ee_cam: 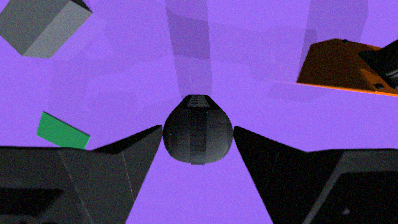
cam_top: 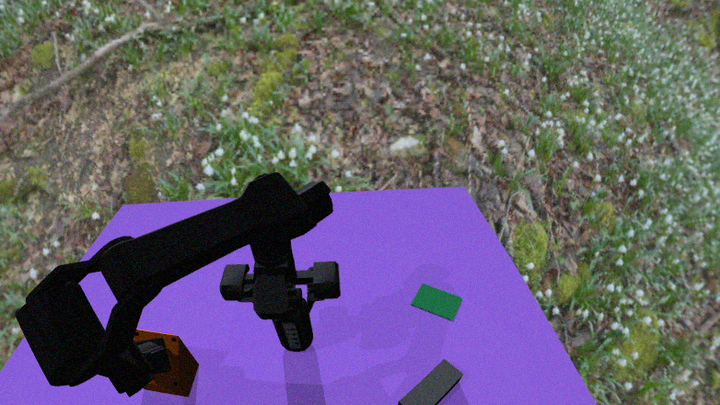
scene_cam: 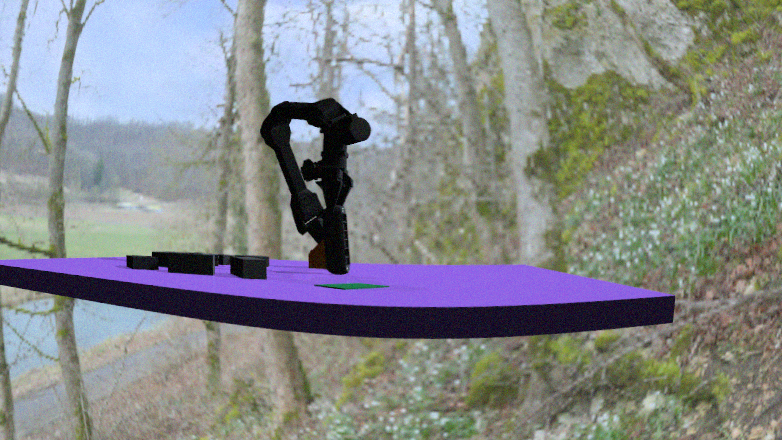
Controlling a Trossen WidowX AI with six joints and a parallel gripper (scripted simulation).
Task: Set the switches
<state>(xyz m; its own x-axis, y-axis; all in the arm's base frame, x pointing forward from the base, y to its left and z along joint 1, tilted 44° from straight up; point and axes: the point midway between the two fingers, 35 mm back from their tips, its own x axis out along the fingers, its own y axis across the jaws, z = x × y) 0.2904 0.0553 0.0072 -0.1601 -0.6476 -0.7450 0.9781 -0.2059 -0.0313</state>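
Observation:
The dark controller unit (cam_top: 302, 329) (scene_cam: 337, 249) (ee_cam: 198, 145) is held on end, long axis close to upright, between the fingertips of my gripper (cam_top: 292, 303) (scene_cam: 335, 203) (ee_cam: 198, 129). The gripper is shut on it, one fingertip on each side in the wrist view. The unit's lower end is at or just above the bench; contact cannot be told. A light strip with small marks shows on one face in the top view and, foreshortened, in the wrist view. Its marks are too small to read. The switch positions and the underside label cannot be made out.
A thin green plate (cam_top: 436, 302) (scene_cam: 352, 286) (ee_cam: 62, 131) lies on the purple bench (cam_top: 382, 226) (scene_cam: 464, 290). A grey block (cam_top: 432, 385) (ee_cam: 47, 30) lies nearer the top camera. An orange wedge (cam_top: 180, 364) (scene_cam: 317, 256) (ee_cam: 332, 65) is by the arm's base. Several dark blocks (scene_cam: 191, 262) stand left in the exterior view.

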